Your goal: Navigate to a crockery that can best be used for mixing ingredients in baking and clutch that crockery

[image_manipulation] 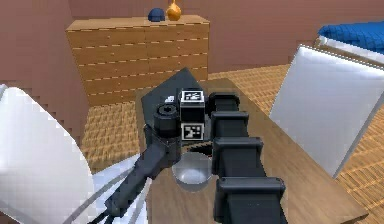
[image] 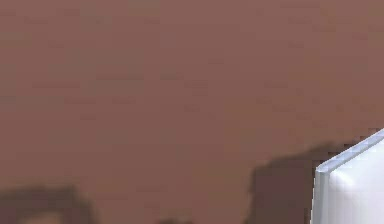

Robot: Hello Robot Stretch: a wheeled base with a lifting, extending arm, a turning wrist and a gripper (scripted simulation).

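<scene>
Since the small grey bowl (image_manipulation: 190, 176) is lying on the wooden counter (image_manipulation: 296, 170) at the lower centre of the arm side view, just left of the dark arm (image_manipulation: 245, 150), the step in hand is looking like the final closing-in for the grasp. Doing it well is probably calling for small, slow wrist and lift corrections, not base driving. The fingers should be meeting the bowl's rim squarely, so that the light dish is not sliding or tipping across the counter. The white chair (image_manipulation: 40, 150) at the lower left and the other white chair (image_manipulation: 325, 100) at the right are flanking the work, so any swing of the arm is risking a bump. The arm is rising from the bottom edge just right of the middle and reaching up across the counter. Its two white markers (image_manipulation: 190, 100) are sitting at centre frame, and the end effector (image_manipulation: 150, 165) is angling from them toward the lower left, near the bowl. With the bowl lying on the counter close by, I cannot tell whether the end effector is holding anything.
</scene>
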